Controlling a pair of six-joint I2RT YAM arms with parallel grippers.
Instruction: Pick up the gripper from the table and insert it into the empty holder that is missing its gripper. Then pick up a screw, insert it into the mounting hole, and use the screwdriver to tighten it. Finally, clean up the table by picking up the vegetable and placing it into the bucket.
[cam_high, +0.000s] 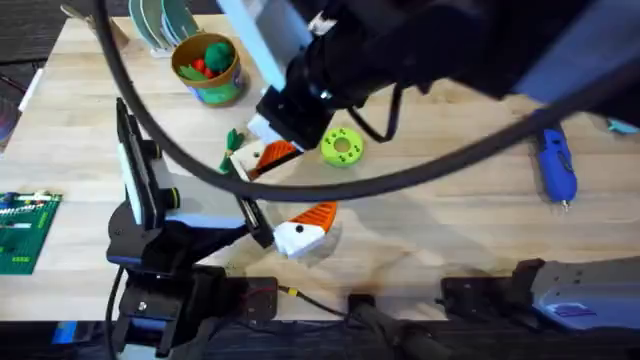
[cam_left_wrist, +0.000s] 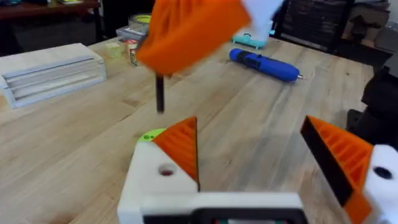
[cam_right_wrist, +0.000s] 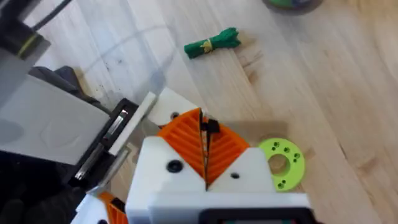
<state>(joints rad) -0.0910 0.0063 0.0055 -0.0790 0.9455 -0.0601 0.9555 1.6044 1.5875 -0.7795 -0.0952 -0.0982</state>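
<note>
Currently, the screw (cam_left_wrist: 160, 93), a thin dark rod, hangs point-down above the holder (cam_left_wrist: 149, 180) and a little beyond it, not over the mounting hole (cam_left_wrist: 166, 170). The right gripper (cam_right_wrist: 202, 134) has its two orange pads pressed together on the screw's upper end. The orange gripper (cam_left_wrist: 181, 146) appears seated in the holder, just beside the hole. The holder is one finger of the left gripper (cam_left_wrist: 249, 134), which is spread wide and carries nothing.

The green disc (cam_right_wrist: 281, 163) lies on the table just beyond the holder. The vegetable (cam_right_wrist: 212, 43) lies close beside the holder on the bare wood, and the bucket (cam_high: 207, 70) stands well beyond it. The screwdriver (cam_left_wrist: 264, 64) lies well apart from the holder, on the far side.

Hazards, as judged from this position:
- The screw is held by its end alone, so contact with the hole's edge may tilt it or pull it from the pads.
- A tilted screw may jam or miss the hole.
- A dropped screw may roll under the holder or against the green disc.
- Downward force may push the unsupported holder out of line.
</note>
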